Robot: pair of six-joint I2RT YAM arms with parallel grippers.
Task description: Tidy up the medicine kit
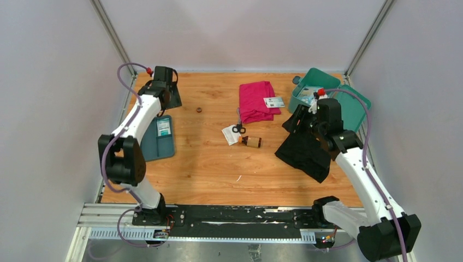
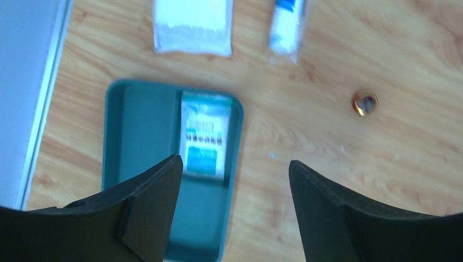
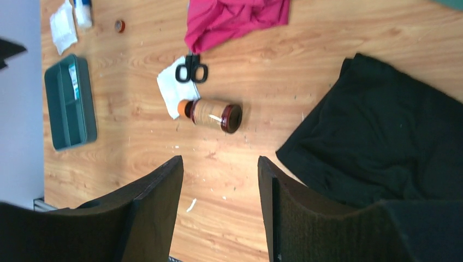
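Observation:
The medicine kit (image 1: 315, 90) is a teal-green box at the back right, with its lid (image 1: 354, 109) open beside it and some packets inside. My right gripper (image 1: 298, 121) hovers just in front of it, over the edge of a black cloth (image 3: 382, 147). It stands open (image 3: 219, 164) with only bare table between its fingers. My left gripper (image 1: 173, 99) is at the back left. It hangs open (image 2: 235, 169) and empty above a dark-teal tray (image 2: 142, 164) that holds a white and teal packet (image 2: 205, 134).
A brown bottle (image 3: 213, 113), scissors (image 3: 191, 70) and a white paper (image 3: 172, 84) lie mid-table. A pink cloth (image 1: 257, 101) carries a small card (image 1: 274, 102). A gauze packet (image 2: 192, 27), a white tube (image 2: 286, 24) and a small gold cap (image 2: 364, 102) lie beyond the tray.

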